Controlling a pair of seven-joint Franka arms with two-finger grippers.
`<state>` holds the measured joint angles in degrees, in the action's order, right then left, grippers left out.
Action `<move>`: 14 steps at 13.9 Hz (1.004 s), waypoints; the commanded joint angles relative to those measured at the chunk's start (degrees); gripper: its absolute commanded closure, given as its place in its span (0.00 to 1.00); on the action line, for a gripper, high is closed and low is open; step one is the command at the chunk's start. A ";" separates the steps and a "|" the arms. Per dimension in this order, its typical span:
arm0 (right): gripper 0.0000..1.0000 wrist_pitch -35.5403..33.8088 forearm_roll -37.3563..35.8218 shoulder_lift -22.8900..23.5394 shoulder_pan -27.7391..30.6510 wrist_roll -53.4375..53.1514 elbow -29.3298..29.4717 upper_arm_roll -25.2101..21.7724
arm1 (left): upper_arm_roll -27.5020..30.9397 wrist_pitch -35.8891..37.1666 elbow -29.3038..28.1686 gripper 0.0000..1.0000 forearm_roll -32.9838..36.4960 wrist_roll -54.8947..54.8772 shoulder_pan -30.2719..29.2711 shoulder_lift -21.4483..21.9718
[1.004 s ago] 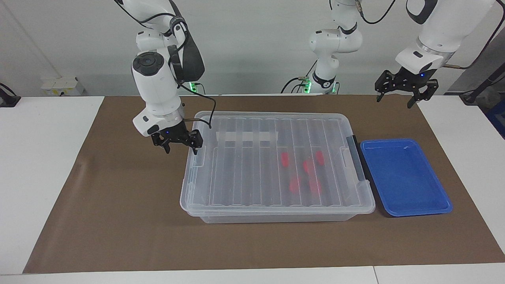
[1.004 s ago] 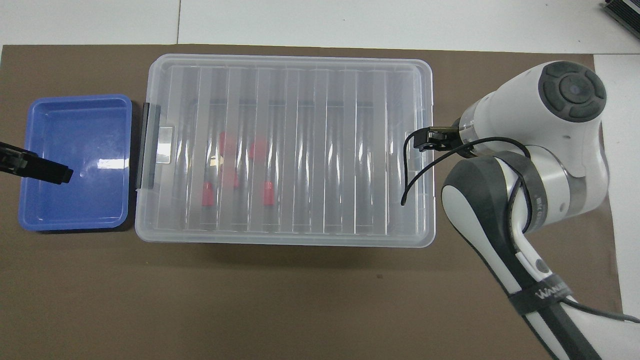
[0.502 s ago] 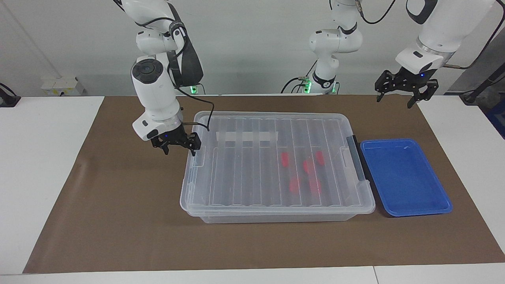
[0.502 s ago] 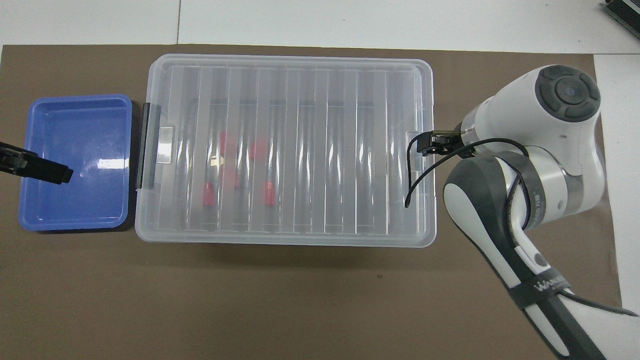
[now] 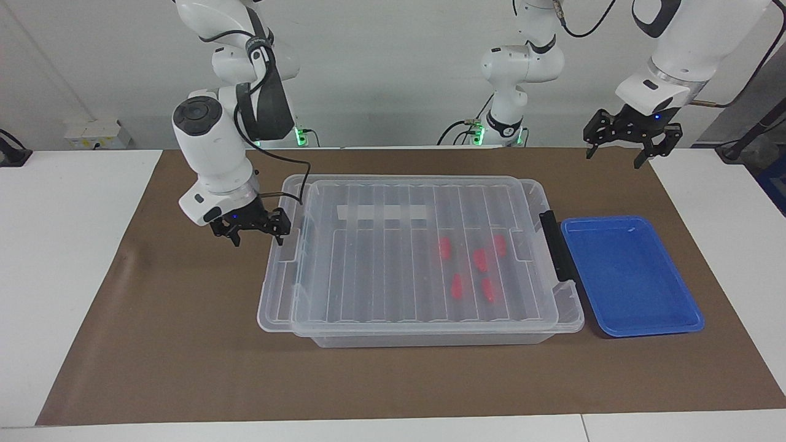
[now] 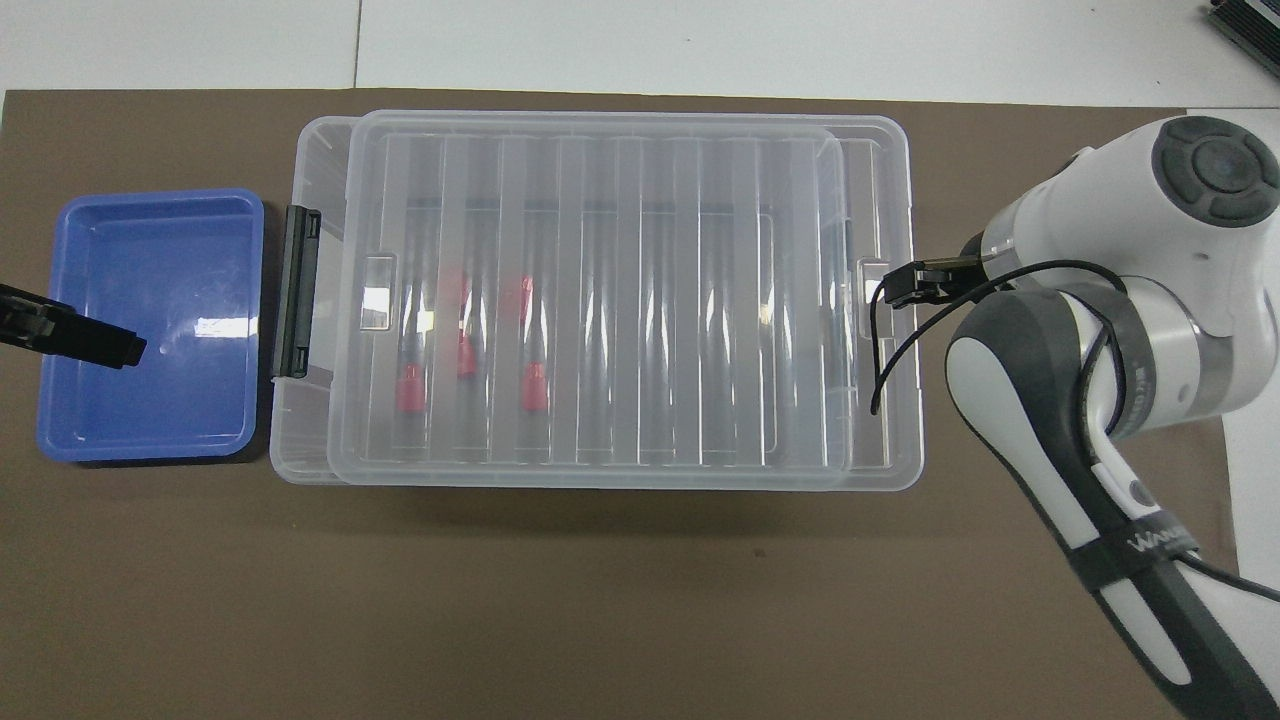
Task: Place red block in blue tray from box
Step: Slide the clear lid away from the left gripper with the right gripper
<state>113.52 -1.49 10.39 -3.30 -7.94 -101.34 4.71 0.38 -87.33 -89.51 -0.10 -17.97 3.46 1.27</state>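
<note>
Red blocks (image 5: 473, 265): five lie on the floor of the clear box (image 5: 430, 336), toward the left arm's end, seen through the ribbed clear lid (image 5: 393, 258). None is out yet.

Lid sits offset toward the right arm's end and overhangs the box rim there, so a strip of box is uncovered next to the black handle bar (image 5: 556, 245). Looks like the lid is being slid off to reach the blocks.

Right gripper (image 5: 255, 228) is at the lid's overhanging end, fingers spread wide, one fingertip at the lid edge. It has nothing clamped; my read is it drags the lid by hooking the edge, not by pinching.

Left gripper (image 5: 621, 149) hangs in the air over the brown mat (image 5: 184, 344), near the blue tray (image 5: 632, 325), fingers open and empty. That arm waits, probably parked there to pick once the box is open.

Blue tray is empty, just beside the box at its handle end: short carry from box to tray.

Risk: the blocks are under the lid, so it needs far more travel.
</note>
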 commanded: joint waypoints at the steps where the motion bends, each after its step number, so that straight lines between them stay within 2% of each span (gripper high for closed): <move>1: 0.00 -1.37 -0.27 -0.72 2.85 6.52 -0.79 0.47 | -0.03 -0.29 -0.76 0.00 -0.78 -0.31 -0.30 0.84; 14: 0.00 -2.60 -0.36 -0.55 14.45 35.00 -0.17 0.47 | -0.03 -0.21 -0.76 0.00 -0.78 -0.40 -0.39 0.84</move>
<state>111.93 -1.49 10.38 9.10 23.21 -101.28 4.66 0.38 -87.33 -89.51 -0.10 -17.97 3.46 1.27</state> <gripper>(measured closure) 0.000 0.000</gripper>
